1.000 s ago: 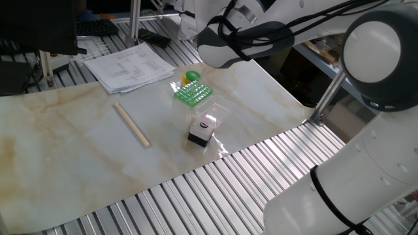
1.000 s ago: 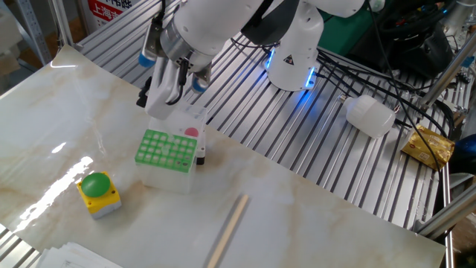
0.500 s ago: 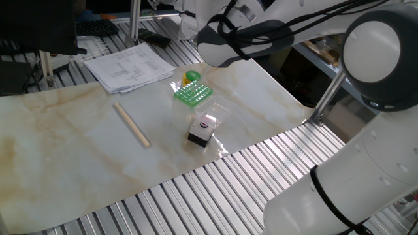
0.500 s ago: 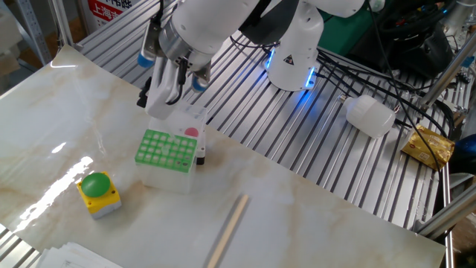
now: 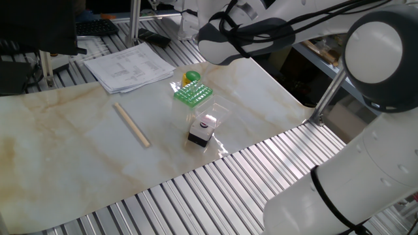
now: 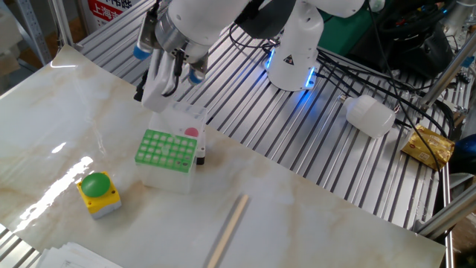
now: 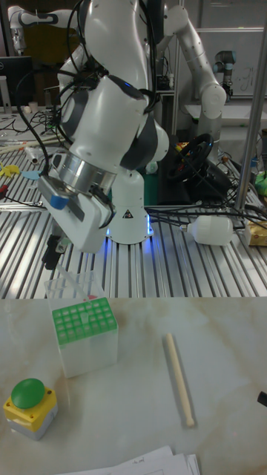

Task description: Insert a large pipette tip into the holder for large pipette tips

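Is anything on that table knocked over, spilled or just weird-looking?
Nothing stands out. The green pipette tip holder sits upright and square, the yellow box with a green button stands beside it, and the wooden stick lies flat on the table. No spill shows.

A robotics laboratory. A large white robot arm [image 7: 104, 141] stands on a workbench of ribbed aluminium rails [image 6: 335, 171], partly covered by a marble-patterned board [image 5: 98, 150]. On the board sit a bright green pipette tip rack [image 7: 84, 320] and a yellow box with a green push button [image 7: 30, 404]. A second robot arm [image 7: 204, 74] stands far behind, beside a computer monitor [image 7: 16, 78]. Black cables [image 6: 401, 89] trail across the rails, and printed papers [image 5: 130, 65] lie at the board's far edge.
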{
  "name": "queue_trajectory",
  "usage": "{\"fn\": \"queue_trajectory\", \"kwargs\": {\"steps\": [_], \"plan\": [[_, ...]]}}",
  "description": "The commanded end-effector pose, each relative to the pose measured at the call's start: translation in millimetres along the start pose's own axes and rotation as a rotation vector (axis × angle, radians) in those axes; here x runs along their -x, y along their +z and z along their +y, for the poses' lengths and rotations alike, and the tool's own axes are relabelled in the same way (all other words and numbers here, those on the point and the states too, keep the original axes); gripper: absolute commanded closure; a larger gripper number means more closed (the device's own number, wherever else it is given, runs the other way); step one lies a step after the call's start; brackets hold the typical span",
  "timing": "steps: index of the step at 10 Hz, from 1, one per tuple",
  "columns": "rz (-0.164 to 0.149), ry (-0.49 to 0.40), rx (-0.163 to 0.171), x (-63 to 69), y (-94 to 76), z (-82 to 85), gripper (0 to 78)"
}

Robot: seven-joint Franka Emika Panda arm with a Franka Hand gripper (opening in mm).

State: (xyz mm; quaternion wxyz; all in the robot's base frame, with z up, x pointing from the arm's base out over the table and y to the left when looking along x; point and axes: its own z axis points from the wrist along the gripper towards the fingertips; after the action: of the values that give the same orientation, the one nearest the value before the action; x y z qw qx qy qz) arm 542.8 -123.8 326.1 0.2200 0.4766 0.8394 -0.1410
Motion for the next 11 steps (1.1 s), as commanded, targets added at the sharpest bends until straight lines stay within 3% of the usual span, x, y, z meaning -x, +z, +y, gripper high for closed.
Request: {"fn": "queue_trajectory", "kwargs": {"steps": [1, 4, 11], "plan": [[-0.033, 0.036, -0.004, 3.0, 0.7, -0.5, 76.4], [-0.047, 0.068, -0.006, 2.0, 1.6, 0.0, 76.4], [-0.05, 0.083, 0.0, -6.3, 7.7, 1.4, 76.4]]}}
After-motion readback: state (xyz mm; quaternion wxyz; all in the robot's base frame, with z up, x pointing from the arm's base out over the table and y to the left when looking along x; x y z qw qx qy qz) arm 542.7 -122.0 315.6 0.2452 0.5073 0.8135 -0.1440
